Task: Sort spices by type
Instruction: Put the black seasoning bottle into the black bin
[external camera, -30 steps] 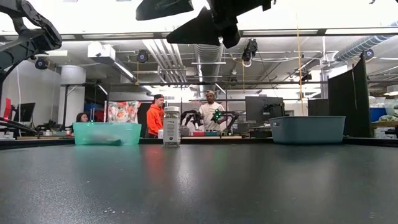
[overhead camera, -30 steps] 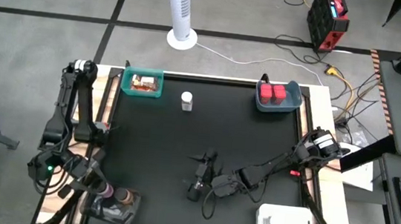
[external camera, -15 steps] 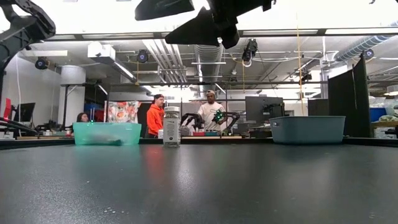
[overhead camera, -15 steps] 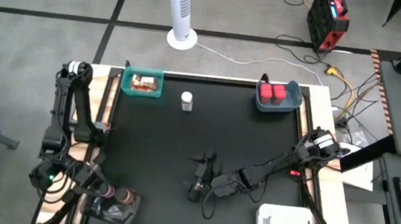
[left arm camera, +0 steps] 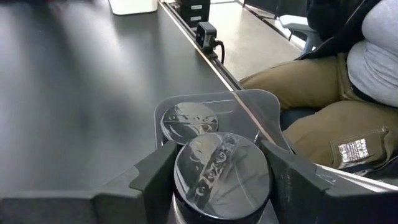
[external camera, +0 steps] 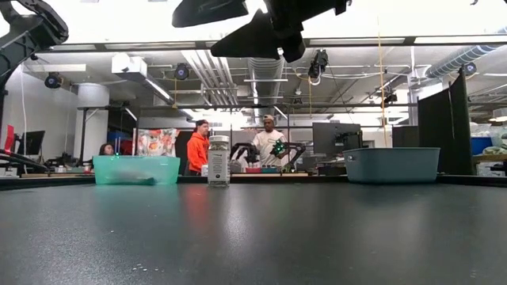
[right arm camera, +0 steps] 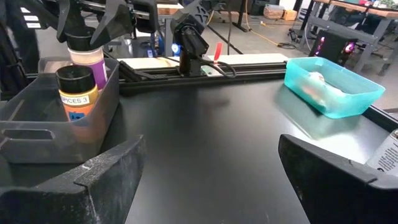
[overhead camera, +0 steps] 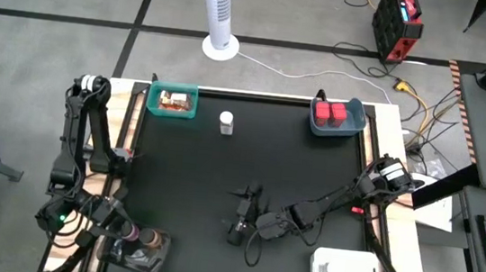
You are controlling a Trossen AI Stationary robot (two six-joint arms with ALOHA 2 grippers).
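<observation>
Left end effector (overhead camera: 129, 231) with purplish jar (left arm camera: 222, 174) over clear tray's (left arm camera: 267, 106) corner.

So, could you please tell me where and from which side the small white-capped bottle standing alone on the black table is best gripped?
The white-capped bottle stands upright and alone, between the teal bin and the blue-grey bin. Probably best to come down from above and close the fingers across its round body just below the cap; nothing crowds its sides.
</observation>
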